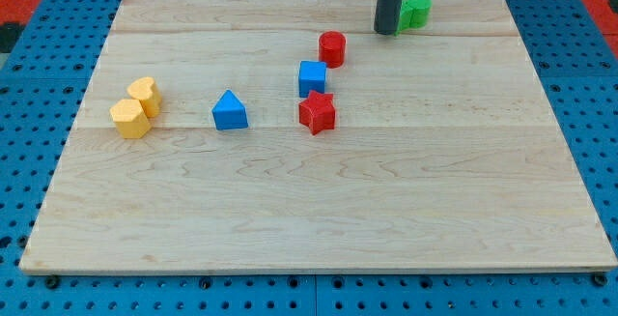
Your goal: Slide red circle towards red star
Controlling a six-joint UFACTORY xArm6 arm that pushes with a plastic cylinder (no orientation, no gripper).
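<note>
The red circle [332, 48] sits on the wooden board [319, 200] near the view's top middle. The red star [317, 113] lies below it, toward the view's bottom and slightly left. A blue cube [312, 78] stands between them, touching or nearly touching the star. My tip [386, 32] is at the view's top, up and to the right of the red circle, apart from it. The dark rod partly hides a green block [417, 11] just to its right.
A blue triangle [230, 111] lies left of the red star. Two yellow blocks [145, 95] [129, 119] sit together at the view's left. The board rests on a blue perforated surface.
</note>
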